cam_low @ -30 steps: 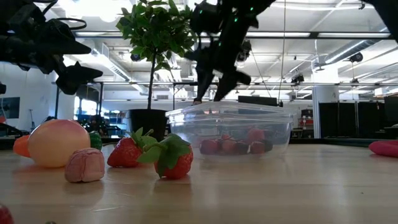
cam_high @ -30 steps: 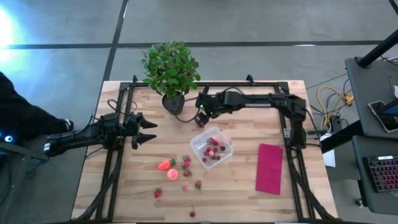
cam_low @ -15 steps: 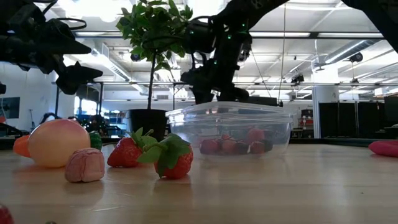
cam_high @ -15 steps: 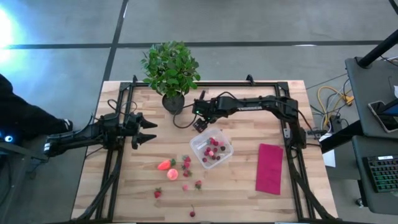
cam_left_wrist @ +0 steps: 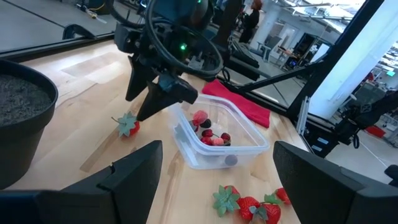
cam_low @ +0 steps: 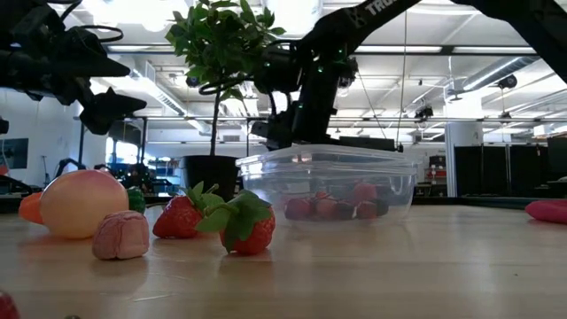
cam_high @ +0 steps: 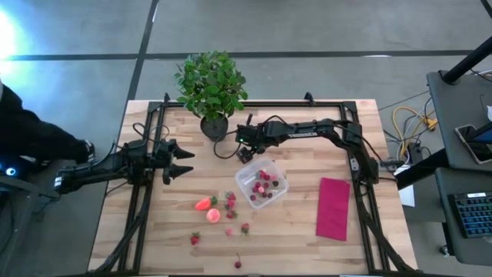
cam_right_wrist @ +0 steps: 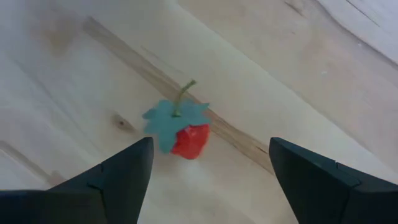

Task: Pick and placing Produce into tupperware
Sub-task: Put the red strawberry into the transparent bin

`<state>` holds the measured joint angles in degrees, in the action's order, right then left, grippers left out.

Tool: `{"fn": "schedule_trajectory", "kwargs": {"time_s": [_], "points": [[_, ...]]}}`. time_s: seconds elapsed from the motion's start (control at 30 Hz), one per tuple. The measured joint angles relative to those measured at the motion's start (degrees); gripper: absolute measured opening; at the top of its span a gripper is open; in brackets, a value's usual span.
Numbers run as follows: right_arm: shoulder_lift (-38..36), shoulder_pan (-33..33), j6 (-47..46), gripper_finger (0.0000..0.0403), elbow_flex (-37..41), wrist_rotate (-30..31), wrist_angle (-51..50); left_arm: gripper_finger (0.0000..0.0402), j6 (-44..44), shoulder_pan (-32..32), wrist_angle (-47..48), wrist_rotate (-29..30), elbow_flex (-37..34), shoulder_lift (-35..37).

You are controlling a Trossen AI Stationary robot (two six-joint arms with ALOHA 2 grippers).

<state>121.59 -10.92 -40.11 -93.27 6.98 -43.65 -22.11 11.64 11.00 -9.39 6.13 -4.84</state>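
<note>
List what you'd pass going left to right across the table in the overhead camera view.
Left pincer → orange-red strawberry → right pincer → clear tupperware → magenta cloth.

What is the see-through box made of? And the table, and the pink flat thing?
The box looks like clear, glossy plastic: the berries show through its walls. The table looks like pale wood with a smooth matte finish, made of planks with visible grain and seams. The pink thing seems to be soft cloth, flat and without shine, though that is less certain.
</note>
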Motion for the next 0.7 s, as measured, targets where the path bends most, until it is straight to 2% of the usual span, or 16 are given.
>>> {"fn": "schedule_trajectory", "kwargs": {"time_s": [0.43,0.7], "points": [[6.87,0.02,1.8,0.0287,-7.56,-2.52,-3.21,0.0293,0.0,-0.01,0.0,-0.01,0.0,-0.01],[7.88,0.17,2.71,0.0264,-7.8,-2.71,-4.53,0.0293,0.0,-0.01,0.0,-0.01,0.0,-0.01]]}}
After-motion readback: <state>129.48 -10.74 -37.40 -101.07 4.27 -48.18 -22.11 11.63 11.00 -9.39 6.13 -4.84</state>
